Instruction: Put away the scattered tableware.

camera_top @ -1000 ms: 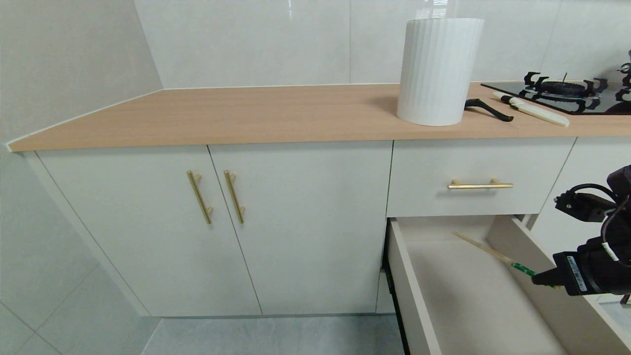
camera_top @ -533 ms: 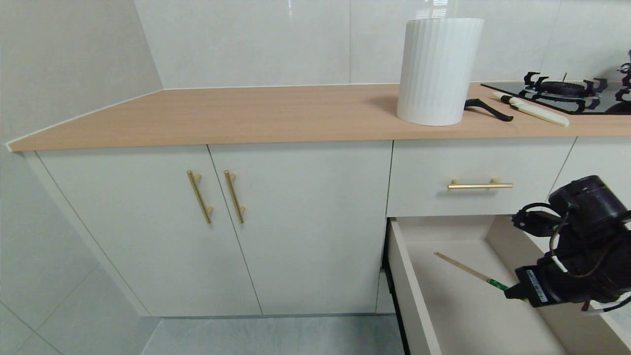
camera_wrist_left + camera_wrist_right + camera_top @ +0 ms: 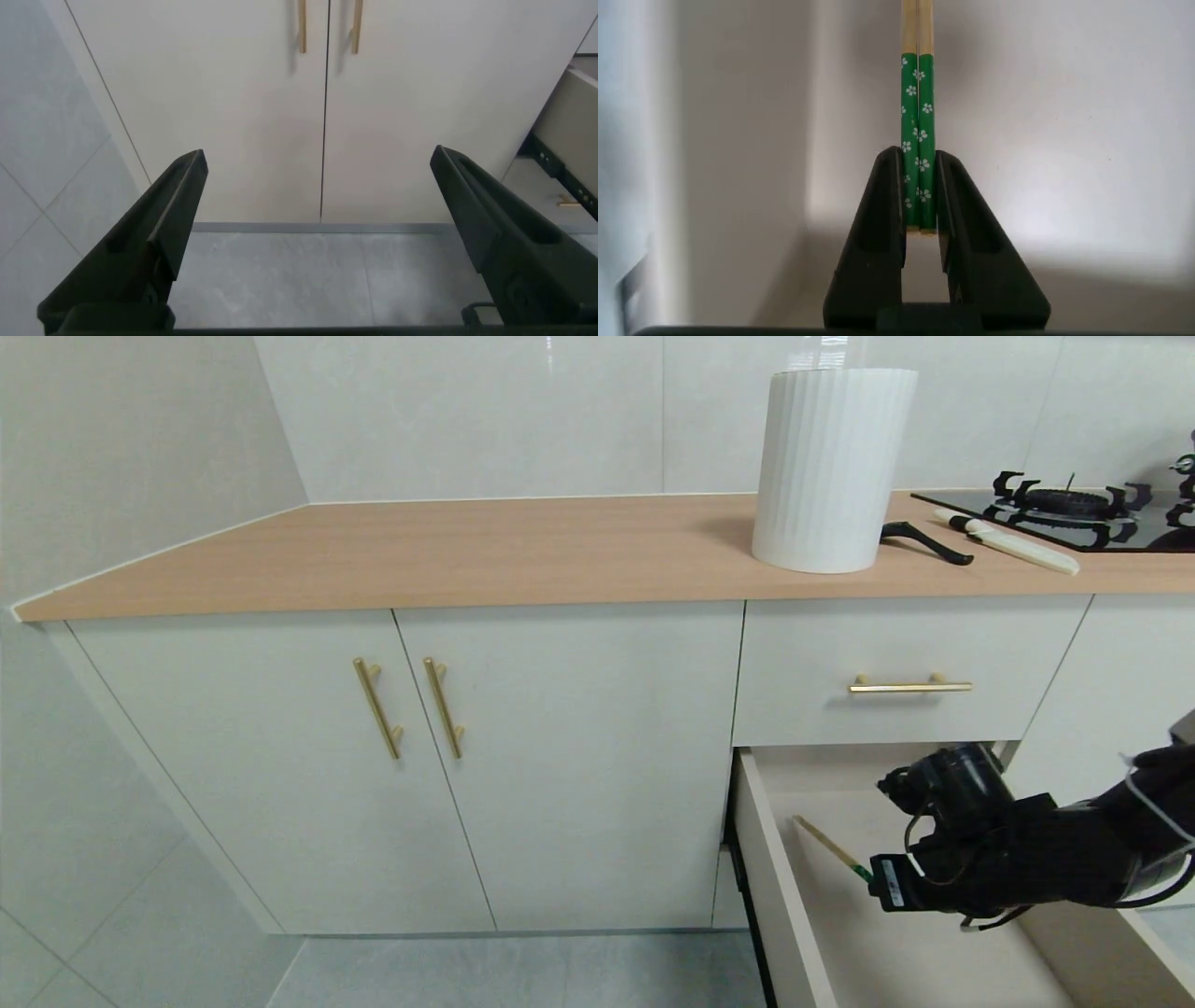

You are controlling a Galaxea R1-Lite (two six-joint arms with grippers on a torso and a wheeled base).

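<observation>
right arm [image 3: 1074, 863]: stretched out low, pointing toward the robot's left | right gripper [image 3: 875, 880]: fingers clamped tight on a pair of chopsticks [image 3: 915, 93] | left gripper [image 3: 318, 161]: fingers spread wide, aimed forward

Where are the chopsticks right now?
Head view, lower right: the chopsticks are clamped in the right hand over the open drawer, tips toward its left wall.
</observation>
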